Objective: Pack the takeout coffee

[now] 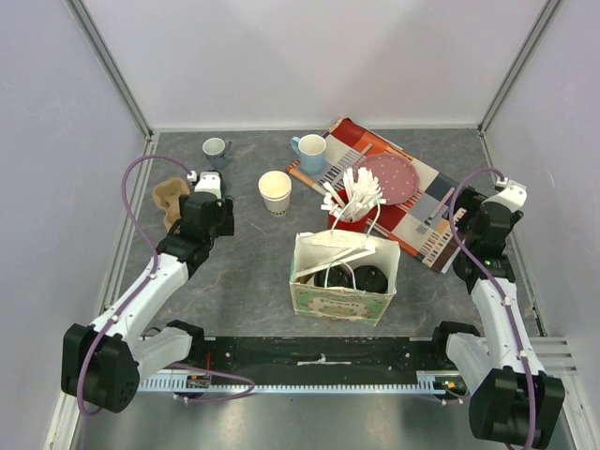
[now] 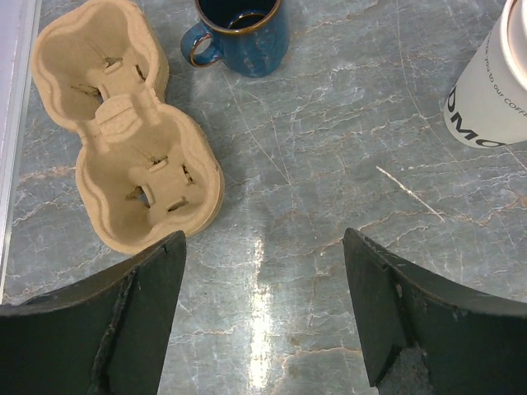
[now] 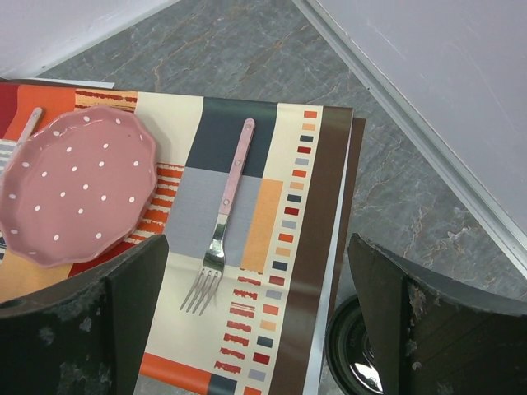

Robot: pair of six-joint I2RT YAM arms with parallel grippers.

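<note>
**Top view:** the paper cup [image 1: 275, 192] stands on the counter [image 1: 244, 272], apparently lidless, just beyond the bag [image 1: 342, 281].

**Left wrist:** the left end effector [image 2: 263, 247] gapes wide and empty. The cup sits off to its right, so an off-centre close could tip or crush it.

**Right wrist:** the right end effector [image 3: 257, 247], fully spread and empty, hovers over a fork [image 3: 222, 222].

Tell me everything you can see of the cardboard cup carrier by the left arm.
The cup carrier is tan moulded pulp: two empty cup wells with slit tabs and a raised knob between them. It lies flat, open side up, on the grey marbled table near its left edge, apart from the dark blue mug. The open left gripper hovers close by it.
</note>
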